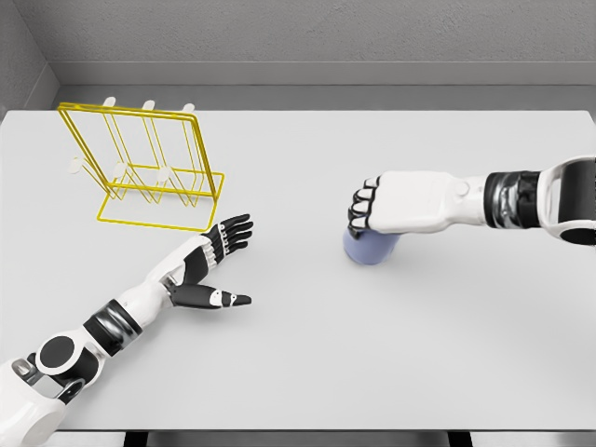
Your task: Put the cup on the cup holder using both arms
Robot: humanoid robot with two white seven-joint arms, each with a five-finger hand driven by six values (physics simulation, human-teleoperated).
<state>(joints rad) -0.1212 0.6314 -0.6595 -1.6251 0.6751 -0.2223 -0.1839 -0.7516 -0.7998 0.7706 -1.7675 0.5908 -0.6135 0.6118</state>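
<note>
From the head view, the right hand (396,205) had its fingers (361,207) curled over the cup (371,248) at mid-right of the tabletop (419,354). The left hand (207,265) lay with fingers spread, holding nothing, near the yellow holder (149,168) at the far left

Tabletop (307,372): fills most of the frame, wall behind it along the top.
Cup holder (149,168): upper left of the frame, standing on the tabletop near its far left corner.
Left hand (209,265): lower left of centre, just below and right of the cup holder, apart from it; its arm enters from the lower left corner.
Cup (371,247): right of centre, on the tabletop, well apart from the cup holder.
Right hand (400,203): directly over the cup, covering its top; its arm enters from the right edge.
</note>
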